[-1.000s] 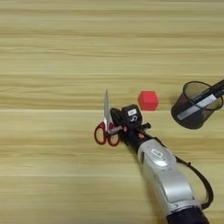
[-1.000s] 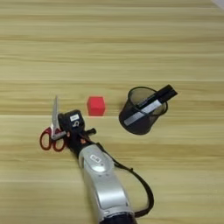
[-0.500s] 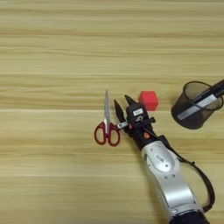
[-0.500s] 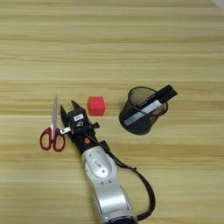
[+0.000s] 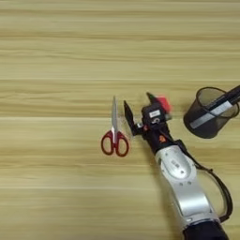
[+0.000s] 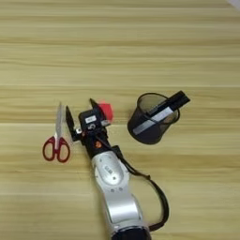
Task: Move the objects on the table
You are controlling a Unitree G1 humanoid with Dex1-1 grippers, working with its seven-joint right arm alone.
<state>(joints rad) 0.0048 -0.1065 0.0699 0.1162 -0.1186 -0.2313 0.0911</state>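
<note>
Open gripper (image 5: 138, 108) hovering between the scissors (image 5: 115, 135) and the cube (image 5: 163, 104), holding nothing.

The scissors are lying flat on the bench (image 5: 56, 56), blades pointing away from the robot, just left of the gripper's left finger. The cube is sitting just behind the right finger, partly hidden by it; whether they are touching cannot be told. The cup (image 6: 151, 118) is standing upright to the right, apart from the cube, with the marker (image 6: 161, 112) sticking out of its mouth. With the fingers spread wide and nothing gripped, no move looks finished; all three things are judged to be waiting.
</note>
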